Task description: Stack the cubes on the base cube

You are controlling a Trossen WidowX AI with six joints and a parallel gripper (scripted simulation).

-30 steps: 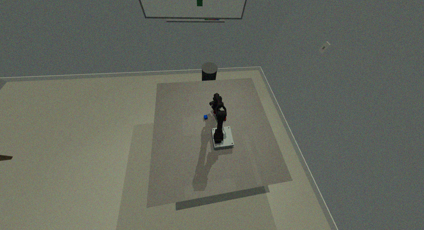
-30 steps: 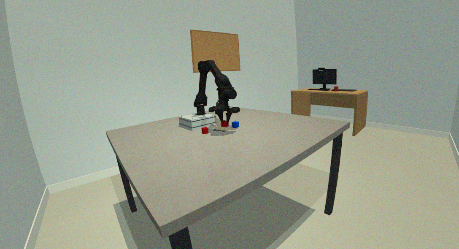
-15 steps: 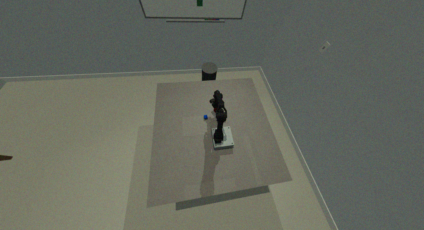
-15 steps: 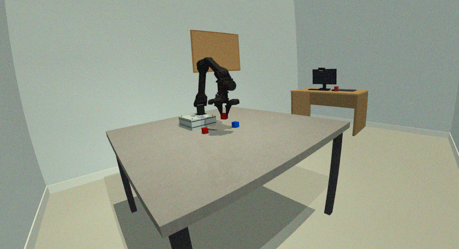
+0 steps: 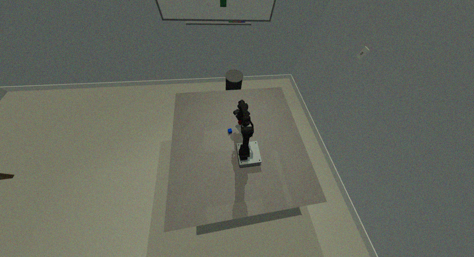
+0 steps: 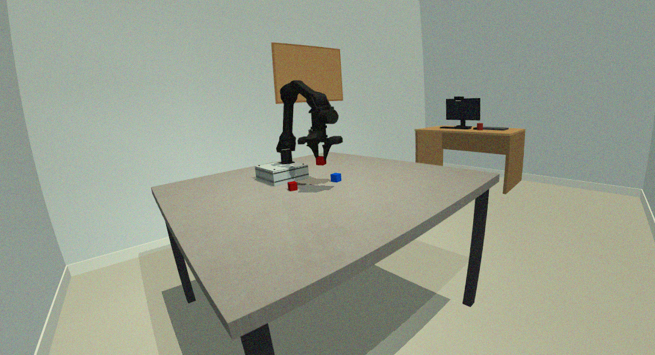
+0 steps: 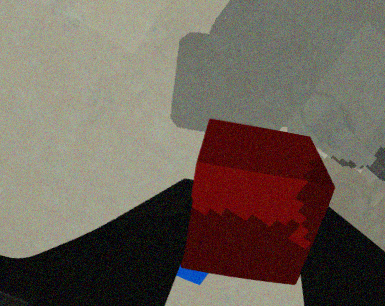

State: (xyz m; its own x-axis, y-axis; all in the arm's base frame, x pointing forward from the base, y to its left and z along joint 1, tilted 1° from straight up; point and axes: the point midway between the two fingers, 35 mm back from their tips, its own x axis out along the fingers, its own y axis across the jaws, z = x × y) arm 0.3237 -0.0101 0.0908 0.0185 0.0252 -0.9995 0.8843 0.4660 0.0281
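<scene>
My gripper (image 6: pixel 321 156) (image 7: pixel 251 204) is shut on a red cube (image 6: pixel 321 161) (image 7: pixel 248 195) (image 5: pixel 239 122) and holds it in the air, clear of the table. The held cube's lower part extends below the fingertips. The blue cube (image 6: pixel 335 177) (image 5: pixel 229 130) (image 7: pixel 192 275) stands on the table, with nothing on top of it; in the wrist view only a corner shows behind the held cube. A second red cube (image 6: pixel 292 186) rests on the table in front of the arm's base; in the top view the arm hides it.
The arm stands on a white box-shaped base (image 5: pixel 254 152) (image 6: pixel 274 174) on the grey table (image 5: pixel 198 189) (image 6: pixel 320 224). The arm's shadow falls on the table between the cubes. A desk (image 6: pixel 515 147) with a monitor stands far behind.
</scene>
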